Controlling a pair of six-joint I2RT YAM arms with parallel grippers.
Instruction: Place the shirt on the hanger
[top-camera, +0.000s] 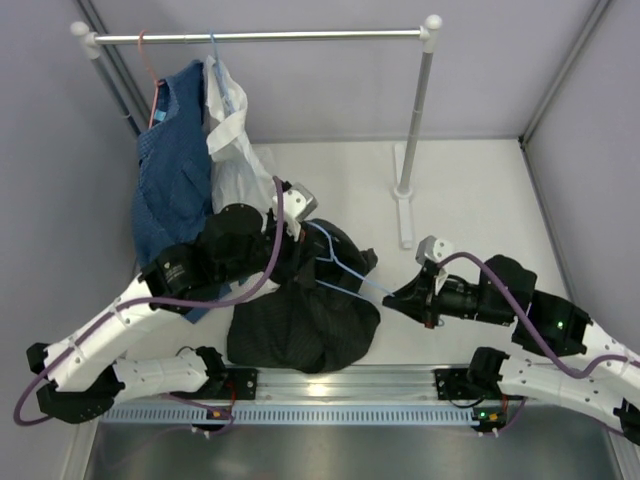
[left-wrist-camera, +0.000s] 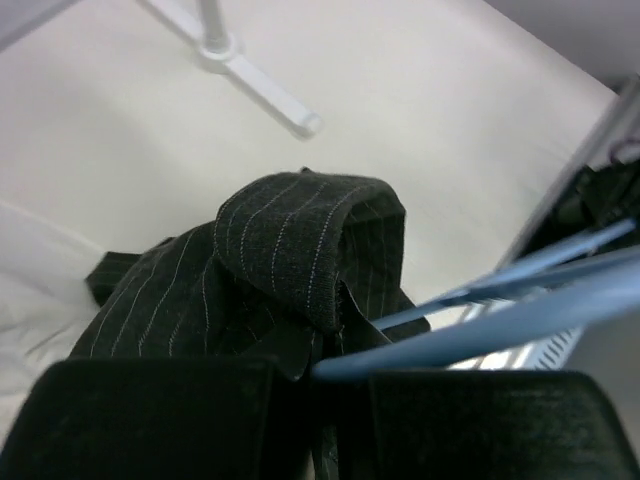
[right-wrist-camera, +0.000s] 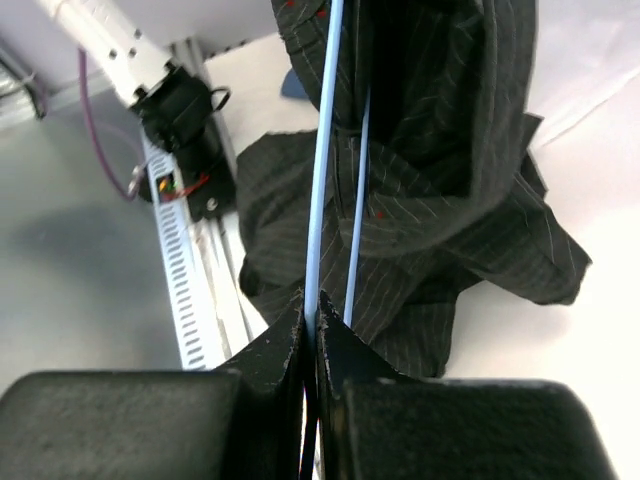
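The black pinstriped shirt (top-camera: 300, 325) lies bunched on the table between the arms, with its upper part lifted. The light-blue wire hanger (top-camera: 345, 268) runs from that lifted part out to the right. My left gripper (top-camera: 297, 232) is shut on the shirt's fabric (left-wrist-camera: 290, 250). The hanger wire (left-wrist-camera: 500, 325) ends right at its jaws (left-wrist-camera: 320, 365). My right gripper (top-camera: 393, 297) is shut on the hanger's outer corner. In the right wrist view the wire (right-wrist-camera: 325, 150) is pinched between the fingertips (right-wrist-camera: 312, 300) and passes into the shirt (right-wrist-camera: 450, 200).
A clothes rack (top-camera: 260, 36) stands at the back, with its right post foot (top-camera: 403, 200) on the table. A blue patterned garment (top-camera: 170, 170) and a white shirt (top-camera: 230, 140) hang at its left end. A metal rail (top-camera: 330, 385) runs along the near edge.
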